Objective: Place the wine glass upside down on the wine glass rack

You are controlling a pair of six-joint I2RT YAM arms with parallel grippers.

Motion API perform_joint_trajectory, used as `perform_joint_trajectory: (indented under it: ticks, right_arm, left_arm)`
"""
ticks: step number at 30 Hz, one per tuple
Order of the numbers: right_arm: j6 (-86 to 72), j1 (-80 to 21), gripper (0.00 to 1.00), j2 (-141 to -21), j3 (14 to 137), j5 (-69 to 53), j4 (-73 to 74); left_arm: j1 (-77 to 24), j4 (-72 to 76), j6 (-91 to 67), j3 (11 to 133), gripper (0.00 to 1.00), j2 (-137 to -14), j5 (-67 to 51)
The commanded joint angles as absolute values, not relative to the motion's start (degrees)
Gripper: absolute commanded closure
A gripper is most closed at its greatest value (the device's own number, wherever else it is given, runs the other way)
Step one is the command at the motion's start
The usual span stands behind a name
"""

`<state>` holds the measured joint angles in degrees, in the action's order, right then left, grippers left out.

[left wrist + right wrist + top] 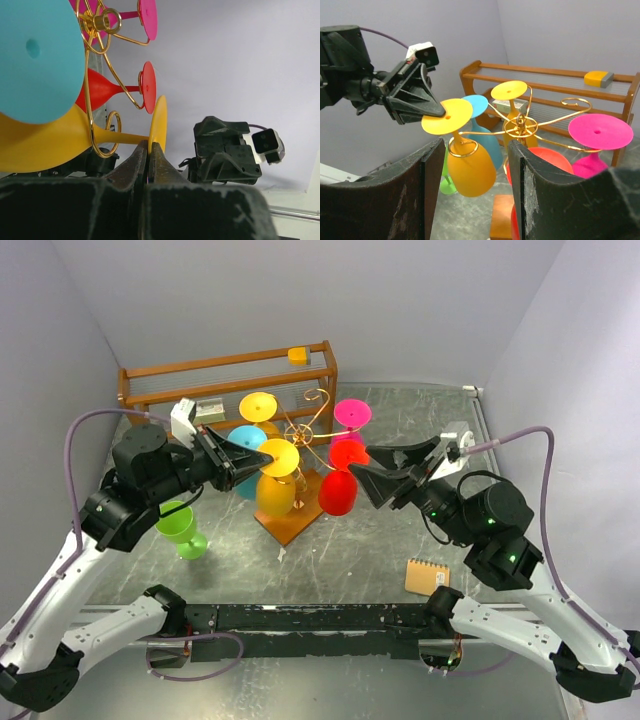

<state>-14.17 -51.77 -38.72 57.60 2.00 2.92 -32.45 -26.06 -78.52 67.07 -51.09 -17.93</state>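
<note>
The left hand (262, 462) pinches the edge of the round foot of an amber-yellow wine glass (275, 493), its two fingers pressed together on the thin disc, as the left wrist view shows. The wine glass hangs upside down, bowl toward the counter (380, 540) and foot on top, with its stem inside a curled gold loop of the wine glass rack (305, 430). The rack stands on its square wooden base near the middle of the counter.

The right hand (362, 466) hovers on the opposite side of the rack with its fingers (420, 200) spread apart, holding nothing and pointing at the hanging glasses. Its tips lie just beside a red glass (338, 490), though the pictures do not settle whether they touch.

A blue glass (245, 440), a yellow glass (258, 406) and a pink glass (352, 415) also hang inverted from the rack's arms. A green glass (180, 525) stands upright on the counter under the left arm. A wooden slatted shelf (230, 365) runs along the back wall behind the rack, with a small orange block (297, 355) on its top rail. A spiral notebook (427, 576) lies near the right arm.
</note>
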Motion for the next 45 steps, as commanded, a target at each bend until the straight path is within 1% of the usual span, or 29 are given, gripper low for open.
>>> perform_joint_trajectory:
  ticks: [1, 5, 15, 19, 21, 25, 29, 36, 41, 45]
  right_arm:
    - [-14.04, -51.92, 0.47, -38.16, 55.84, 2.91, 1.89]
    - [-14.19, -51.90, 0.47, -38.18, 55.68, 2.90, 1.59]
    - [-14.33, -51.90, 0.47, -37.99, 55.31, 3.64, 1.63]
    - [-14.32, -51.89, 0.47, -38.51, 55.44, 3.70, 1.58]
    - [-14.40, -51.90, 0.47, -38.69, 55.55, 3.72, 1.58]
    - [-14.41, -51.90, 0.47, -38.85, 55.55, 3.53, 1.24]
    - [-14.39, -51.88, 0.47, -38.95, 55.89, 3.53, 1.48]
    - [-14.14, -51.92, 0.47, -38.93, 56.25, 3.45, 1.66]
    - [-14.27, -51.86, 0.47, -38.85, 55.82, 3.69, 1.61]
    - [-14.37, -51.86, 0.47, -38.96, 55.64, 3.64, 1.32]
  left_arm:
    - [-32.08, -24.00, -76.60, 66.25, 0.93, -48.93, -17.74]
    - [-32.08, -20.42, -76.88, 64.87, 0.93, -49.56, -22.00]
    - [-32.08, -22.28, -72.27, 68.50, 0.93, -53.90, -26.53]
    - [-32.08, -21.34, -72.01, 68.37, 0.93, -55.46, -30.53]
    - [-32.08, -23.28, -71.21, 69.18, 0.93, -55.44, -30.03]
    - [-32.08, -26.42, -70.10, 70.67, 0.93, -53.44, -25.15]
    - [-32.06, -28.64, -69.53, 71.12, 0.93, -52.27, -23.95]
    - [-32.08, -29.19, -69.82, 68.86, 0.93, -50.90, -24.24]
    - [-32.08, -29.21, -66.75, 69.51, 0.93, -50.98, -25.45]
    - [-32.08, -27.07, -65.65, 68.77, 0.93, -51.04, -28.63]
